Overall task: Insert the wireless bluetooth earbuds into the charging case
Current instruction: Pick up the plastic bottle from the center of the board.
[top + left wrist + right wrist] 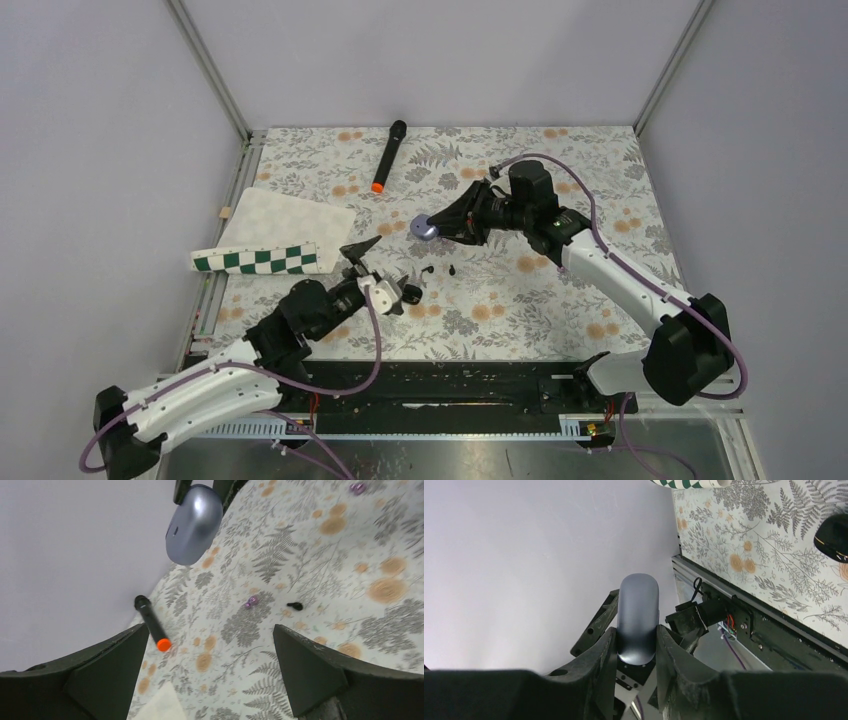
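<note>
Charging case (428, 229): a grey-blue rounded pebble with its lid looking shut, held off the table near the middle of the flowered top. In the left wrist view it hangs at the upper left (195, 522).
Right gripper (434, 228): reaches in from 3 o'clock with both fingers pressed against the long sides of the charging case (638, 615). The right wrist view shows the grip (637, 642) with the case end sticking out past the fingertips.
Left gripper (388, 268): sits at about 7 o'clock from the case and apart from it. Its fingers are spread wide with nothing between them, and the gap (210, 630) shows tabletop.
Earbuds (428, 270): two tiny dark pieces lie loose on the table at 5 to 6 o'clock from the case, side by side, the second one (451, 270) at 3 o'clock from the first. Both lie at 2 to 3 o'clock from the left gripper, near it but not touching. One shows black in the left wrist view (295, 606).
Purple piece (251, 601): small and glossy, just beside that black earbud. Whether it is the other earbud cannot be told.
Table (560, 300): covered in a leaf and flower print.
Microphone (388, 155): black with an orange tip, lying at 11 o'clock from the case, well apart.
Checked roll (255, 260): green and white, at 9 o'clock from the left gripper, against a white sheet (285, 220).
</note>
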`<state>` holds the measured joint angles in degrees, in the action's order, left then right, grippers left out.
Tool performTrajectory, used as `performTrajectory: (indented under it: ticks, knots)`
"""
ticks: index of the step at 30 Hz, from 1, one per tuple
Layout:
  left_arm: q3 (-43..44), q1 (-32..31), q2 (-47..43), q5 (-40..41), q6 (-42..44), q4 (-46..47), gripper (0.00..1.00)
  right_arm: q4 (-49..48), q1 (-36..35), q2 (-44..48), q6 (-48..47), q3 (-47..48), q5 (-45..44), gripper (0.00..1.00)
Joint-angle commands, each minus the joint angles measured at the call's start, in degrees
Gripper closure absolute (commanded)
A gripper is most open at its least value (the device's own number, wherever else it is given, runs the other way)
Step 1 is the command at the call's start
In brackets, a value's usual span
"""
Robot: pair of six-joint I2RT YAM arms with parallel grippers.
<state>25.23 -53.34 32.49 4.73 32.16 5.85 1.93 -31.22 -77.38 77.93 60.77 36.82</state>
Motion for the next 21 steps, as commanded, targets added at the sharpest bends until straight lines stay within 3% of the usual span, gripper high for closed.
performTrajectory:
  ticks: [1,6,21]
  knots:
    - [-3.11,-3.68,1.96,12.03,15.11,15.15,0.01,1.19,0.29,0.07,1.29,2.86,3.5,1.0]
    - [-3.54,-5.58,4.16,15.75,17.77,24.13,0.01,-0.29,0.29,0.03,2.34,1.26,4.34,1.0]
    - [1.78,-8.01,13.1,13.82,17.89,28.88,0.07,-4.39,0.16,1.35,6.33,-1.46,3.96,1.0]
